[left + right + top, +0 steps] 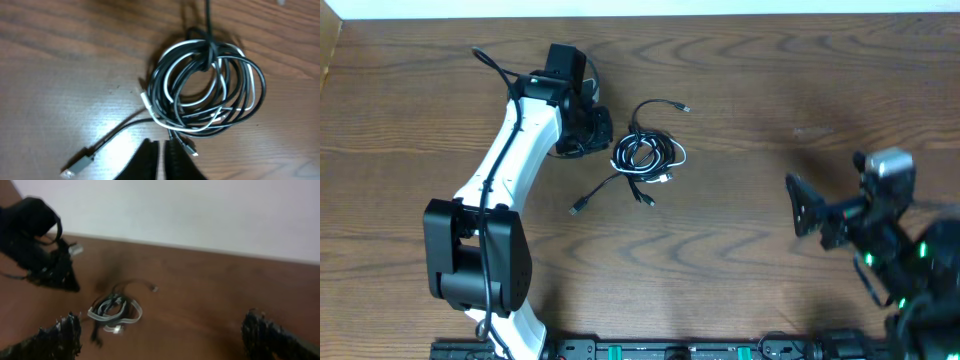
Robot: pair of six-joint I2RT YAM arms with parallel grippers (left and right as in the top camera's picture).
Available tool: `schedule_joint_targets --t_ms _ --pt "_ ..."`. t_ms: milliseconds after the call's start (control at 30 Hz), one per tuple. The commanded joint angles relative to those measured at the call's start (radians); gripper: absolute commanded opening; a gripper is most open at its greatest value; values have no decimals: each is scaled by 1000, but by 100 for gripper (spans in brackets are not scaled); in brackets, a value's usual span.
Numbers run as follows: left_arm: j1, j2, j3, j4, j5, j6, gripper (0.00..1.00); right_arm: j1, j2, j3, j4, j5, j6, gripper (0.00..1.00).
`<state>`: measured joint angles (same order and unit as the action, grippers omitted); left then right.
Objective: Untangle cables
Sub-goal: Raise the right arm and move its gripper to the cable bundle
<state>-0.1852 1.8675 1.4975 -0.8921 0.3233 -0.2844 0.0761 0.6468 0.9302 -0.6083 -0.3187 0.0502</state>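
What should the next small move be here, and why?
Probably bring the open right gripper in toward the cables. They lie in one coil, white strand woven through the black, only a few plug ends free. The left gripper is shut in the air beside the coil; it pinches no strand. A grip could pull the coil apart.

The table point(55, 65) is smooth brown wood grain with a soft sheen. Just ahead of the left claw point(161, 155), the cables point(206, 57) have glossy black and white plastic sleeves; one plug point(80, 164) looks grey metal. The claw's fingers point(145, 162) are matt black.
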Motion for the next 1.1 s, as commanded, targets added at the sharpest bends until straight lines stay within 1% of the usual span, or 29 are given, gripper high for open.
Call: schedule_joint_targets --t_ms 0,100,133,200,267,300,400,433,467,500,533,567,600,633,733,800,867,967,1067 --pt "2 13 -3 -23 -19 10 8 3 113 115 -58 -113 -6 99" --pt "3 19 -5 -29 -19 9 8 3 162 137 -60 -223 -2 99" --pt "3 24 -6 -28 -19 9 8 3 178 135 -52 -290 -2 99" --pt "2 35 -6 -25 -18 9 8 3 201 135 -44 -343 -2 91" --pt "2 53 -6 -25 -18 9 8 3 229 135 -44 -350 -2 70" --pt "2 60 -6 -26 -18 9 8 3 239 135 -48 -350 -1 66" --pt "3 94 -6 -26 -18 10 9 4 278 135 -67 -350 32 30" --pt "3 103 -6 -26 -18 10 8 4 288 135 -69 -350 42 24" --pt "3 109 -6 -26 -18 10 9 4 301 135 -69 -350 53 27" --pt "3 119 -6 -22 -18 10 9 4 314 135 -68 -350 63 32" --pt "3 125 -6 -18 -18 10 14 4 330 135 -67 -350 75 36" --pt "3 134 -6 -11 -18 10 17 4 345 135 -65 -350 86 43" --pt "3 140 -6 -2 -18 10 23 4 364 135 -64 -350 100 51" --pt "3 149 -6 10 -18 10 25 5 384 135 -63 -350 117 53" --pt "2 166 -6 31 -18 9 26 23 446 135 -53 -350 137 52" --pt "3 173 -6 40 -18 9 33 47 485 135 -37 -349 138 55" --pt "2 174 -6 51 -14 9 36 82 531 135 -8 -337 155 59" --pt "-1 174 -6 73 34 9 37 145 602 135 51 -291 210 58" --pt "-5 174 -6 77 34 9 37 211 676 135 110 -201 285 59"
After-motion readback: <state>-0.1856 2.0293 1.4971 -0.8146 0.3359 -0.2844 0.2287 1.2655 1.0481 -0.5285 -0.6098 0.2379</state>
